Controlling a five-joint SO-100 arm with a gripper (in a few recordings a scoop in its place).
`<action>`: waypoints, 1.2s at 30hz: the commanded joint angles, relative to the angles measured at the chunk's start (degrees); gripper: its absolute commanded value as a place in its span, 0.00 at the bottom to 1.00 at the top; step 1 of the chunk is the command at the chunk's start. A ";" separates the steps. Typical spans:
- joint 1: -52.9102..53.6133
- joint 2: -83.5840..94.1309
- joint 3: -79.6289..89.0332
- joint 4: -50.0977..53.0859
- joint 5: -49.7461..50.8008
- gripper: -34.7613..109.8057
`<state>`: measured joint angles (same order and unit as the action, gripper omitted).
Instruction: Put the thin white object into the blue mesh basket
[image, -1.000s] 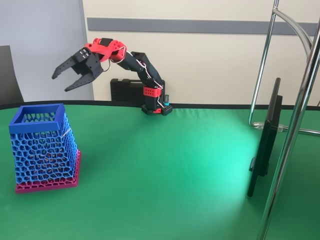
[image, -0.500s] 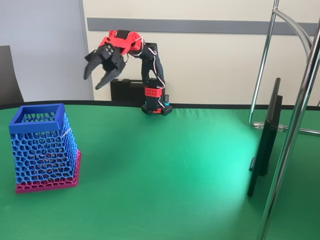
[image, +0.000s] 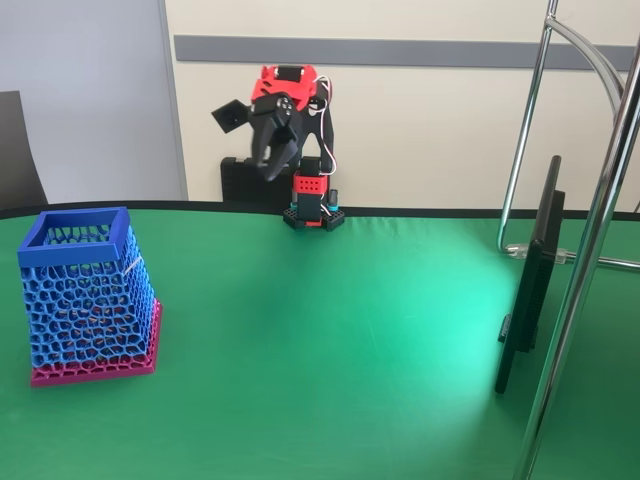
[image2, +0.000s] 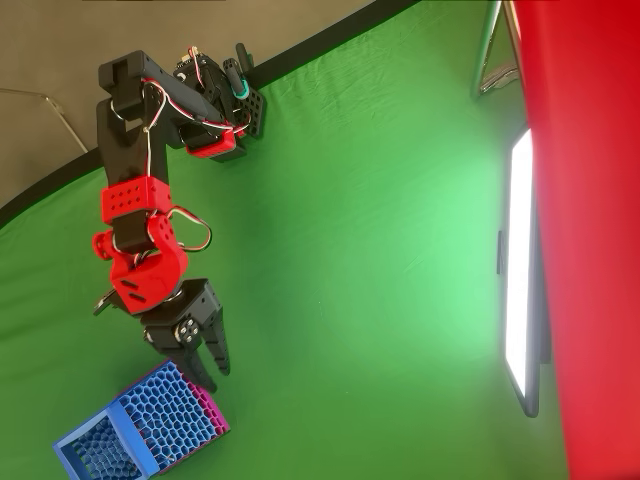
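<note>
End effector is what I look at first: in the fixed view it hangs high above the arm's base, toward 11 o'clock of the picture, and its two black fingers are spread apart with nothing between them. In the overhead view the end effector points toward 6 o'clock. Its fingertips there are a little apart, and they are just beside the upper corner of the blue mesh basket. From this view I cannot tell if they touch the basket.

In the fixed view the blue mesh basket stands upright on its pink base on the green counter, at about 9 o'clock, well apart from the arm's base. I see the thin white object as a short pale streak at the basket's right corner, a little below the blue rim, at 3 o'clock of the basket. It lies slanted against the mesh. If it is inside the wall or caught on the outside, I cannot tell from my screen.

A black case sits behind the arm's base by the wall, and a chrome stand rises at 3 o'clock.
</note>
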<state>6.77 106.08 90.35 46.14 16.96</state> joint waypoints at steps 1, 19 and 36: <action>-2.37 7.29 6.42 -1.93 -1.85 0.34; -11.34 48.96 47.37 -4.83 -12.22 0.30; -10.11 81.56 69.17 4.22 -17.67 0.24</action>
<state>-3.87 184.66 157.85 49.57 0.00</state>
